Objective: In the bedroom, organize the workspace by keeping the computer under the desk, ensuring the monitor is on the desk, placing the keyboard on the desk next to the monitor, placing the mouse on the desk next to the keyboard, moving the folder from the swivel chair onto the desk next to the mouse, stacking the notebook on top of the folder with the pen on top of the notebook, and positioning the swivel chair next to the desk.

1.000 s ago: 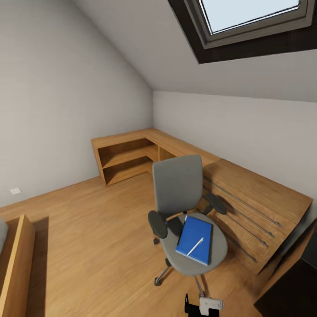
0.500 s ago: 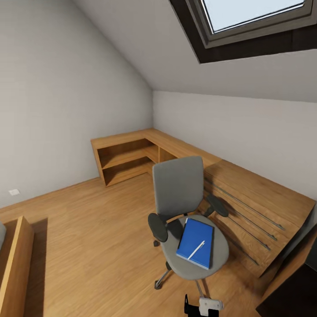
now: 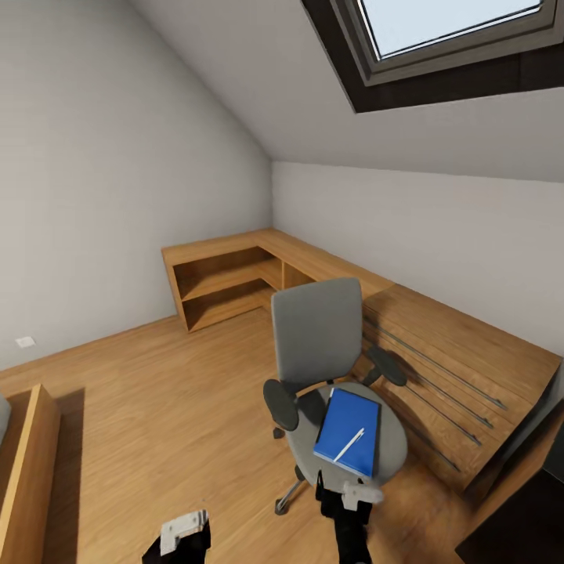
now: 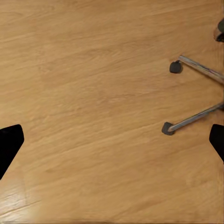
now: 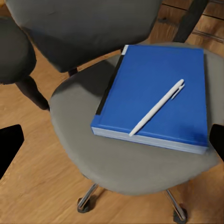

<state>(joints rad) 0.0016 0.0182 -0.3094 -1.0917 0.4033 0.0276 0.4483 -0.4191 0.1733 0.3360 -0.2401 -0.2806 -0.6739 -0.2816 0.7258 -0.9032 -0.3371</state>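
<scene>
Attic bedroom with sloped ceiling and a skylight (image 3: 450,31) is seen from the head camera. A grey padded swivel chair with black armrests and a chrome star base (image 3: 317,337) stands on the light wooden plank floor (image 3: 157,407), just beside a light wooden dresser with long bar handles (image 3: 446,368). A flat bright blue book-like block with a dark spine, taken to be the folder (image 3: 348,421), lies flat on the chair seat; whether a notebook is stacked with it cannot be told from these views. A thin white pen (image 3: 348,443) rests diagonally on its blue cover, seen also in the right wrist view (image 5: 157,107) on the blue cover (image 5: 156,95).

The right gripper (image 3: 345,501) is held above the floor just in front of the seat edge; its fingers (image 5: 10,147) are spread wide, grasping nothing. The left gripper (image 3: 185,531) is held low over bare floor, fingers (image 4: 9,144) likewise released and apart, with the chair's chrome legs and castors (image 4: 186,122) nearby. A low wooden corner shelf unit (image 3: 227,274) stands against the far walls.
</scene>
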